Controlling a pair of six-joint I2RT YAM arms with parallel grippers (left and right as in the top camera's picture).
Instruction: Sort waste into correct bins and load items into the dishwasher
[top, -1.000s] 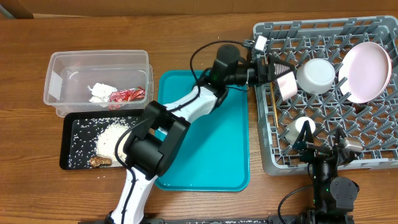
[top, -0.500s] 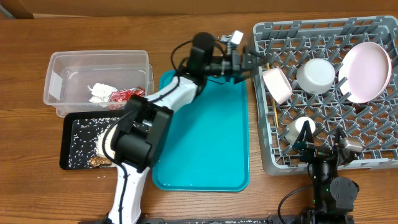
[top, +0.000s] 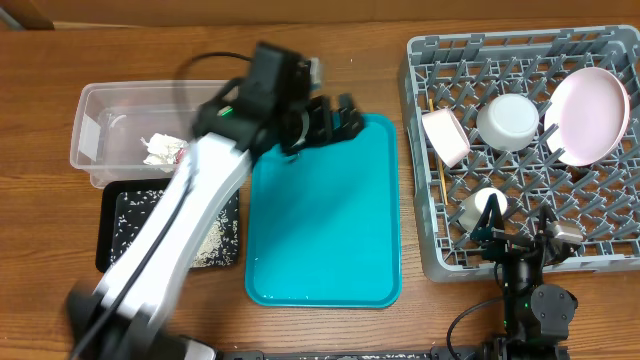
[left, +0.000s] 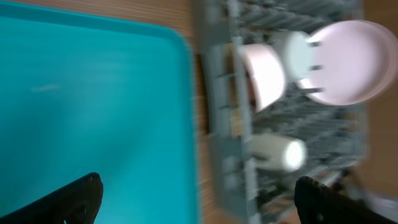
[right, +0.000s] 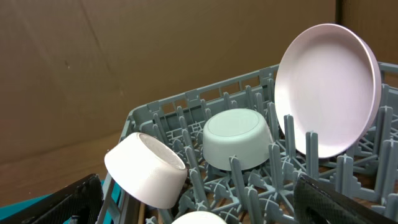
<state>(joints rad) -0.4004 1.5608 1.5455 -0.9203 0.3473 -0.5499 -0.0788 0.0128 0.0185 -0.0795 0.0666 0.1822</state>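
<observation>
While the left arm is stretched across the tabletop in a long diagonal, badly smeared by blur, its pincer (top: 348, 115) is seen spread wide and empty above the far end of the teal tray (top: 320, 250). The right pincer (top: 520, 232) is also held apart, gripping nothing, low over the grey dish rack (top: 600, 255) beside the white cup (top: 478, 207). One bowl (top: 447, 137) is tipped sideways, the other bowl (top: 508, 121) upturned, and the plate (top: 590, 115) stood on edge. A thin chopstick (top: 441, 185) is barely made out. The tissue (top: 158, 150) in the clear tub (top: 110, 105) and the rice (top: 212, 240) on the black tray (top: 112, 235) are partly covered by the arm.
</observation>
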